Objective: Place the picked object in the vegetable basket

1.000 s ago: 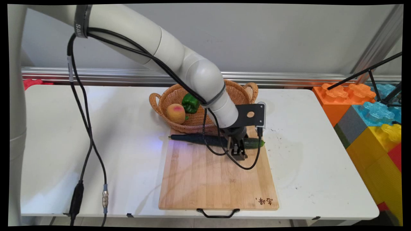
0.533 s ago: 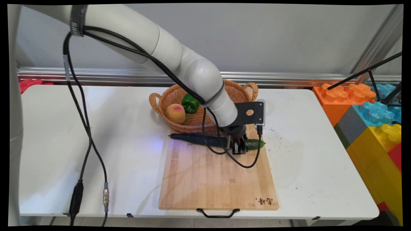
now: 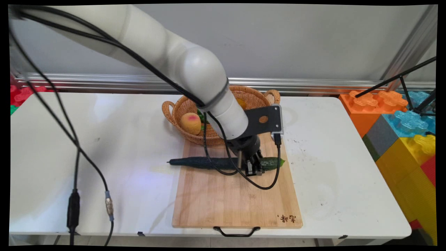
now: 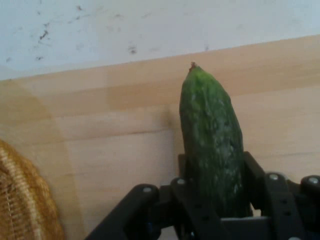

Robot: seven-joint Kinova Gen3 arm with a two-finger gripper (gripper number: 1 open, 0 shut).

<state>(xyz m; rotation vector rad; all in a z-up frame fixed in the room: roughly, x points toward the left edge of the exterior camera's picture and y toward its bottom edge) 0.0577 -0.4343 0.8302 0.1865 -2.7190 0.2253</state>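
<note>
Moved since earlier frame: cucumber (image 3: 223,163) now lies lower on the cutting board (image 3: 237,198), away from the basket (image 3: 216,115), its dark stalk end hanging past the board's left edge over the white counter (image 3: 104,146); arm and gripper (image 3: 253,169) have come toward the near side with it.
Main view, grip: fingers closed on the cucumber near its lighter right end, well off its middle.
Main view, risk: as I judge it, the long free left part could swing or sag, since the hold sits so far toward one end.
Main view, nearby: a peach (image 3: 190,123) sits in the basket just behind the board.
Hand view, position: cucumber (image 4: 212,150) runs up between the fingers (image 4: 150,200), pinched on both sides, its tip pointing away over the board (image 4: 110,130).
Hand view, risk: smooth rounded skin might slip in the narrow clamp.
</note>
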